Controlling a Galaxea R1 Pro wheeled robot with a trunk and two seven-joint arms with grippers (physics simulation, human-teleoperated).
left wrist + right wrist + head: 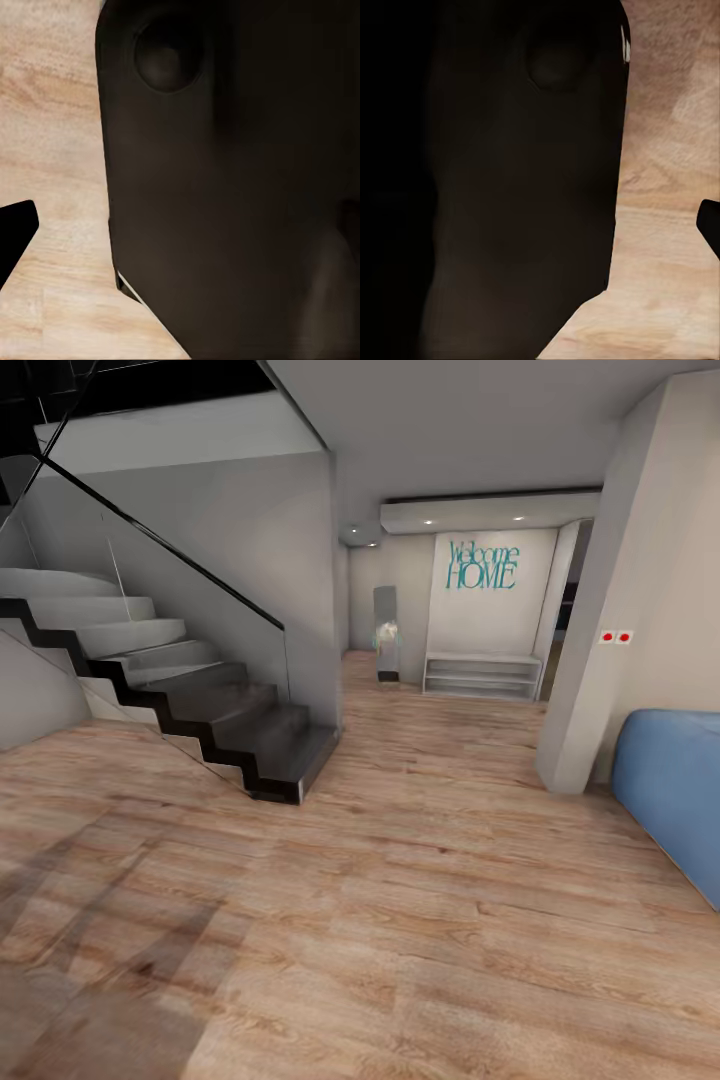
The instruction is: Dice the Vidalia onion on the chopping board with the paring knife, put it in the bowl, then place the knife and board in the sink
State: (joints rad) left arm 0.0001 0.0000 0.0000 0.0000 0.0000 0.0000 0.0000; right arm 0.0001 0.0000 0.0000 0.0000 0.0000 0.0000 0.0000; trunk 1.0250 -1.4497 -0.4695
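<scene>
Clearly transit step: from left, dark staircase (200, 700), wood floor (400, 920), "Welcome HOME" wall sign (483, 566), blue sofa (670, 790); onion and sink not in these frames, both grippers' spread can't be told, next move calls for driving to find the kitchen.

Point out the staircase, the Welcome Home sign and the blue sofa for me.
staircase (255, 728): head view, on the top of a lower dark step.
Welcome Home sign (482, 566): head view, on the teal lettering's middle.
blue sofa (672, 785): head view, on its rounded blue side.
</scene>
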